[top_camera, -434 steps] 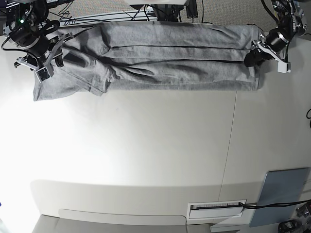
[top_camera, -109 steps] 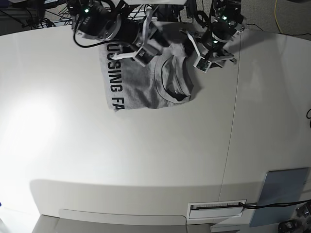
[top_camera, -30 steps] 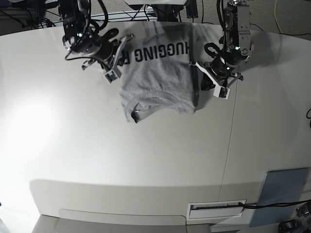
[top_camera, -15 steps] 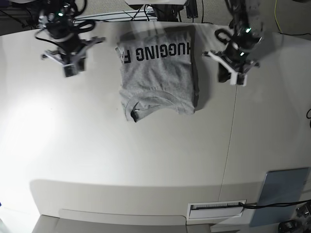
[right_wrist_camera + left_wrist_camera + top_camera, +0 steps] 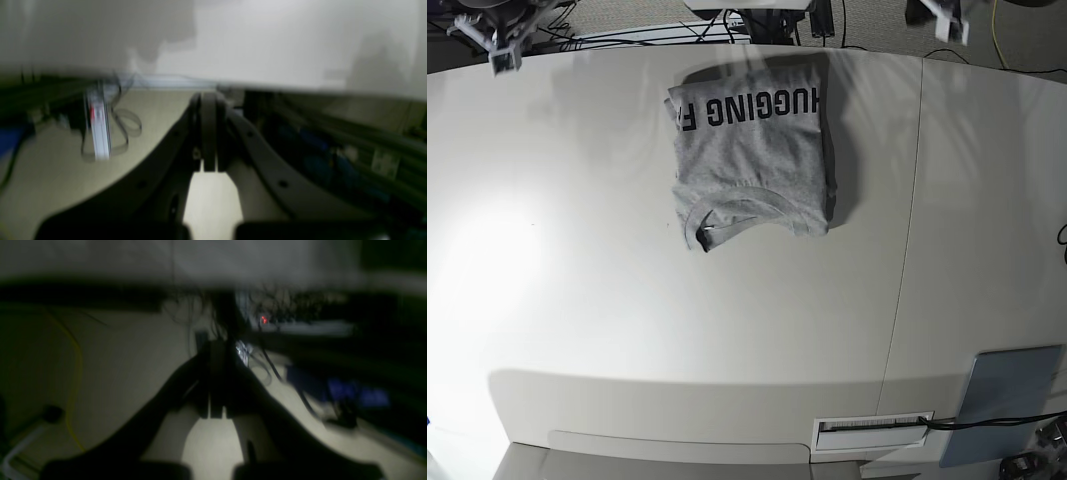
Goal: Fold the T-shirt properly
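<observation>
The T-shirt lies folded into a compact grey rectangle at the far middle of the white table. Its black letters face up along the far edge and its collar sits at the near edge. No gripper touches it. My right gripper is at the top left corner of the base view, far from the shirt. My left gripper is at the top right, half cut off by the frame. In the wrist views the left gripper and the right gripper both have their jaws pressed together with nothing between them.
A blue-grey pad lies at the near right corner. A white labelled slot sits on the table's near edge, and a thin seam runs down the table on the right. Cables lie behind the far edge.
Both arms have pulled up and outward from the shirt's sides to the far corners. The shirt has stayed put since half a second ago.
</observation>
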`<state>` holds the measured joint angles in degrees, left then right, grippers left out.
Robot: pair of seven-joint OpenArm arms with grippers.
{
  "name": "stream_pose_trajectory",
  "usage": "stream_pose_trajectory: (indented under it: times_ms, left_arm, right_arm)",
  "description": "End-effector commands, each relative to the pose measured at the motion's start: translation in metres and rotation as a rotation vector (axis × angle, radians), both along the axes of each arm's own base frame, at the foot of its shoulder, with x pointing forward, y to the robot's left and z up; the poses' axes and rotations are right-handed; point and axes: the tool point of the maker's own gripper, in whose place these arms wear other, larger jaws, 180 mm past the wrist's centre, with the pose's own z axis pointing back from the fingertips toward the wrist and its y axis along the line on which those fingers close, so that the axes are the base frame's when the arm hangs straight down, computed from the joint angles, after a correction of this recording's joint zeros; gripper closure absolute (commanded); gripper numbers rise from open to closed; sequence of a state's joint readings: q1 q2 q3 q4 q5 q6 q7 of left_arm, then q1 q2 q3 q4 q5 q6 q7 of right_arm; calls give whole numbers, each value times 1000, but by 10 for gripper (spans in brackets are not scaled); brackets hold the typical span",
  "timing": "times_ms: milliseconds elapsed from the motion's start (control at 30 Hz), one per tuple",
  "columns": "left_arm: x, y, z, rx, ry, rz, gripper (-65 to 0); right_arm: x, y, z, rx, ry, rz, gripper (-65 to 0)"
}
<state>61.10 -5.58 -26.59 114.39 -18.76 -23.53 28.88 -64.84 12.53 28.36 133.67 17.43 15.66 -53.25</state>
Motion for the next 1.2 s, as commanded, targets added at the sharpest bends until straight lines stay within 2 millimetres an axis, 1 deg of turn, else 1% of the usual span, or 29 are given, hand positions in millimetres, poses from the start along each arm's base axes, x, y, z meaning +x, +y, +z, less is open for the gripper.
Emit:
stream_pose_trajectory:
  times_ms: [0,67,133,233,300,400,500,600,700,733,800,833,867,1000,1100,1167]
  left_arm:
    - [-15,-3,-2,-27,30,-12,0]
    - [-37,-6,-16,-78,92,-23,0]
    - [-55,-4,-35,-112,136,-17,0]
    - [-84,5,-70,-112,208,2,0]
    - [-100,11,-93,-88,252,-5,0]
    - [-114,11,-123,-86,302,-2,0]
    - [-122,6,-148,-109,352,21,0]
    - [-119,3,-168,-124,363,50,0]
    - [-109,-2,-185,-138,360,92,0]
    - [-106,-4,-190,-144,362,106,-28]
    - [-98,-12,-199,-156,364,133,-121]
    - [-93,-17,-203,-164,362,144,-154]
    - [-87,-21,-207,-168,361,157,-173]
    - [-71,-37,-224,-153,386,192,-175]
    - [-63,-47,-234,-134,414,170,-175]
    - [-59,-52,-237,-143,424,173,-175]
  right_arm:
    - [-13,0,0,-1,41,13,0]
    - [-36,1,-12,17,116,19,0]
    - [-58,-1,-30,25,176,22,0]
    - [-89,-7,-66,13,254,33,0]
    - [-106,-12,-90,5,307,31,0]
    - [-119,-18,-127,11,372,-8,0]
    - [-122,-26,-161,27,401,-62,0]
    - [-121,-28,-197,77,386,-113,0]
    - [-124,-26,-231,136,382,-151,0]
    - [-124,-26,-241,145,378,-161,0]
    - [-123,-23,-260,165,358,-172,0]
    - [-120,-21,-268,178,340,-181,0]
    - [-117,-16,-276,197,324,-193,0]
    - [-101,3,-300,272,323,-267,0]
    - [-87,12,-308,299,343,-296,0]
    - [-80,14,-310,307,344,-302,0]
